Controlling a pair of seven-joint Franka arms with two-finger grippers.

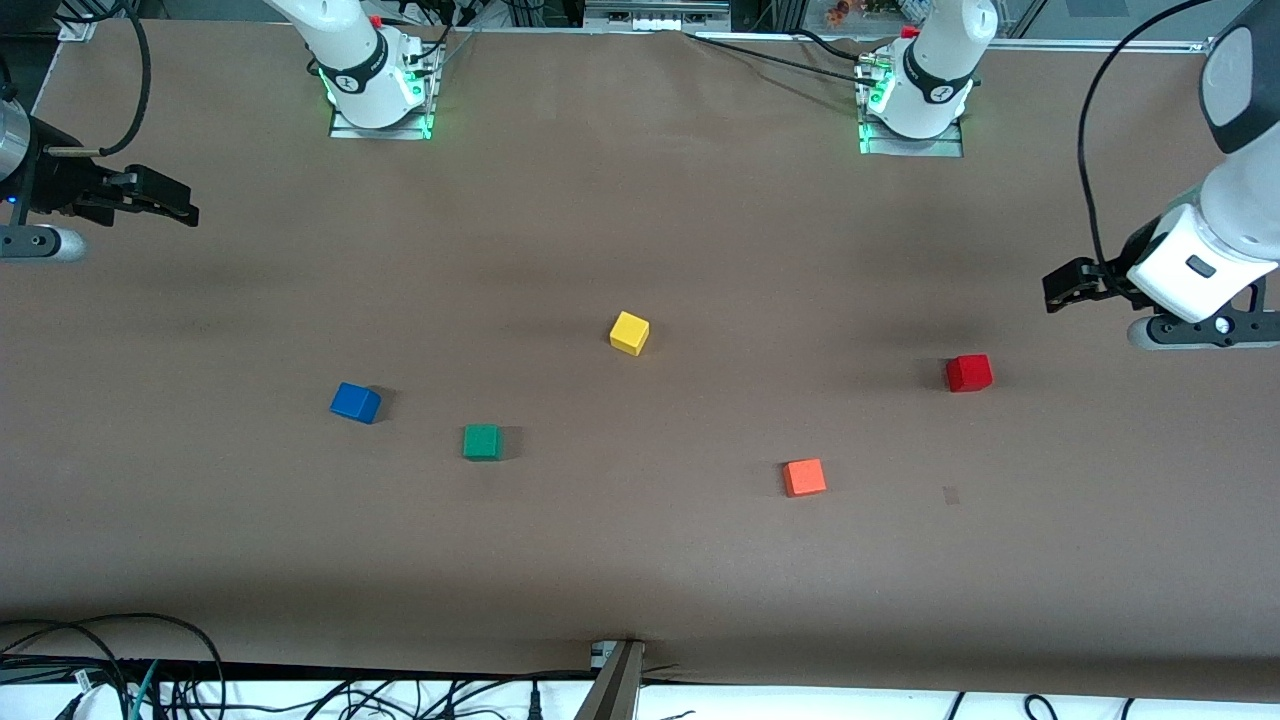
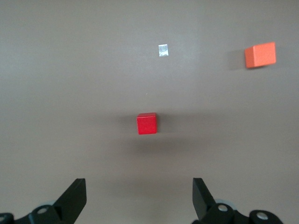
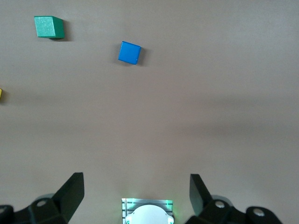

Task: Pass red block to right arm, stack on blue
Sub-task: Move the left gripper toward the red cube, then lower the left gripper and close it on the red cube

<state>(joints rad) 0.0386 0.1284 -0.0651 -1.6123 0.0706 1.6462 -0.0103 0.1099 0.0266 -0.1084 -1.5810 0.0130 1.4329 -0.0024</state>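
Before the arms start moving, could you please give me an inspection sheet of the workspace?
Surface: brown table, flat, with a small pale patch near the red block.
Job's things: red block on the table toward the left arm's end, ungripped; blue block toward the right arm's end, nothing on it.
Clutter: yellow block, green block and orange block, all standing apart.
Grippers: left gripper open, over the table by the red block; right gripper open, over the table's edge at its own end.
Cables: loose bundle along the edge nearest the camera; more near the arm bases.
Surroundings: a post at the near edge, equipment past the far edge.
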